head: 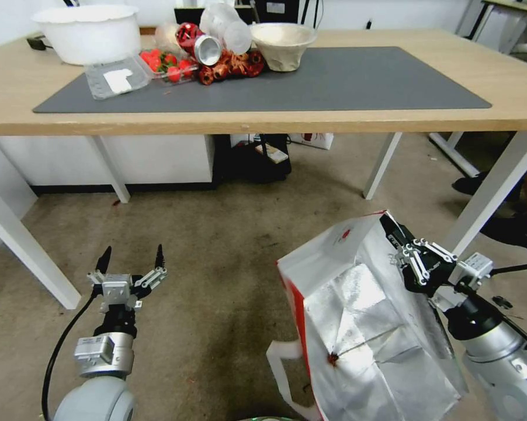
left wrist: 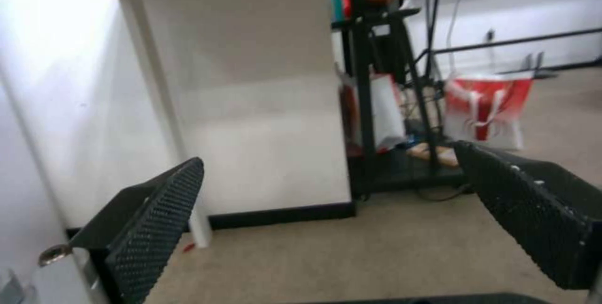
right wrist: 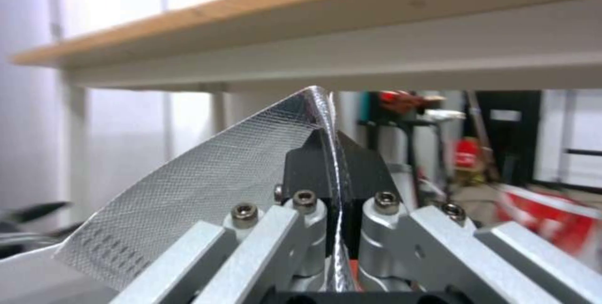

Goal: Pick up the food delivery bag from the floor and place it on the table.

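Right gripper (head: 399, 248) was clamped on the top rim of the food delivery bag (head: 357, 304), jaws closed on a thin fold of foil-lined wall; right wrist view showed the foil edge (right wrist: 329, 120) pinched between the black pads. Bag sat at roughly 5 o'clock in the head view, tilted, mouth gaping toward the camera, silver lining exposed, one white strap handle (head: 281, 362) drooping at its lower side. Couldn't tell whether its base was touching the floor (head: 217, 263) or already off it. Table (head: 392, 120) edge ran across at 12 o'clock, above the bag, with the dark grey mat (head: 363, 82) bare on its right half and bowls, cups and red clutter at 11 o'clock. Left gripper (head: 132, 257) idled at 8 o'clock, jaws spread, holding nothing. Risks, as I read it: single-point pinch on flimsy wall could slip or tear under load; bag could swing and snag the table edge or white leg (head: 491, 193) on the lift.
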`<state>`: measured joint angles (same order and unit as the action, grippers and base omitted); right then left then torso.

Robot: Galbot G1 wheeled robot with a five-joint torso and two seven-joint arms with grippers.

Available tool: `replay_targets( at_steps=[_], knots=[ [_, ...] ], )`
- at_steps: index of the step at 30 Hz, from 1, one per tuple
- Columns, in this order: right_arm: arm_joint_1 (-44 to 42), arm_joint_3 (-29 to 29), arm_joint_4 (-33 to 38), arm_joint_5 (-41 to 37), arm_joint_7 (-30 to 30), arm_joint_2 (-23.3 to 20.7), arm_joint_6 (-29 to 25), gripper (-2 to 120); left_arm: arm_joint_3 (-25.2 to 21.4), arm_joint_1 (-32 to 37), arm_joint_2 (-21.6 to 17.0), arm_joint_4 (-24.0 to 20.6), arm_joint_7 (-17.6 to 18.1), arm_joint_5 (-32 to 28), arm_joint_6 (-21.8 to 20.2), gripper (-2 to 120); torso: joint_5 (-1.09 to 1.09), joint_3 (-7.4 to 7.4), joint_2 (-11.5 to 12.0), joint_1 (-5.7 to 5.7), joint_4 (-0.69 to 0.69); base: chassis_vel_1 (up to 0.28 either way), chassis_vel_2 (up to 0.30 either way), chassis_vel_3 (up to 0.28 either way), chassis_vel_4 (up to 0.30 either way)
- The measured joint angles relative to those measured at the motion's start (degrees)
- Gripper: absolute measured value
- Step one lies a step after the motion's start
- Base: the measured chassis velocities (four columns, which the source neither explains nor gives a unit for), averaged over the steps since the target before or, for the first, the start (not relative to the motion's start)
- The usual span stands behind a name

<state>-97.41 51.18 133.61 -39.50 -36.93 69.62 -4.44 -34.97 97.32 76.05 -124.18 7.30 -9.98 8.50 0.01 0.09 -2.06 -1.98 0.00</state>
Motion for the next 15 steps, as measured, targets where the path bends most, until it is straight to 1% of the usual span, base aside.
replay_targets(
  at_steps=[1,3,4,5,9,10,13,15],
  knots=[
    [0.03,0.23,0.0,-1.5,-1.57,-0.41,0.12,0,-0.27,-0.01,0.07,0.05,-0.85,-0.21,0.61,99,-0.01,0.0,0.0,0.0,0.0,0.0,0.0,0.0,0.0],
    [0.04,0.31,0.0,-2.01,-1.99,-0.58,0.2,0,-0.38,-0.01,0.07,0.08,-1.14,-0.26,0.79,98,-0.01,0.0,0.0,0.0,0.0,0.0,0.0,0.0,0.0],
    [0.1,0.6,0.0,-4.13,-2.88,-1.26,0.71,0,-0.61,0.08,0.07,0.08,-1.64,-0.37,1.01,98,-0.01,0.0,0.0,0.0,0.01,0.0,0.0,0.0,0.0],
    [0.1,0.6,0.0,-4.13,-2.88,-1.26,0.71,0,-0.61,0.08,0.07,0.08,-1.64,-0.37,1.01,98,-0.01,0.0,0.0,0.0,0.01,0.0,0.0,0.0,0.0],
    [0.7,1.53,0.72,-10.37,-4.75,-2.44,2.77,0,-1.1,0.3,0.03,-0.02,-2.84,-0.74,1.9,99,-0.01,0.0,0.0,0.0,0.01,0.0,0.0,0.0,0.0],
    [0.7,1.53,0.72,-10.37,-4.75,-2.44,2.77,0,-1.1,0.3,0.03,-0.02,-2.84,-0.74,1.9,99,-0.01,0.0,0.0,0.0,0.01,0.0,0.0,0.0,0.0],
    [1.19,2.68,1.08,-14.66,-8.1,-2.98,5.15,0,-1.3,0.44,0.11,0.04,-3.46,-0.65,3.71,99,0.0,0.0,0.0,0.0,0.01,0.0,0.0,0.0,0.0],
    [1.22,2.89,1.16,-15.57,-8.74,-3.13,5.57,0,-1.38,0.46,0.11,0.16,-3.48,-0.59,4.1,99,0.0,0.0,0.0,0.0,0.0,0.0,0.0,0.0,0.0]
  ],
)
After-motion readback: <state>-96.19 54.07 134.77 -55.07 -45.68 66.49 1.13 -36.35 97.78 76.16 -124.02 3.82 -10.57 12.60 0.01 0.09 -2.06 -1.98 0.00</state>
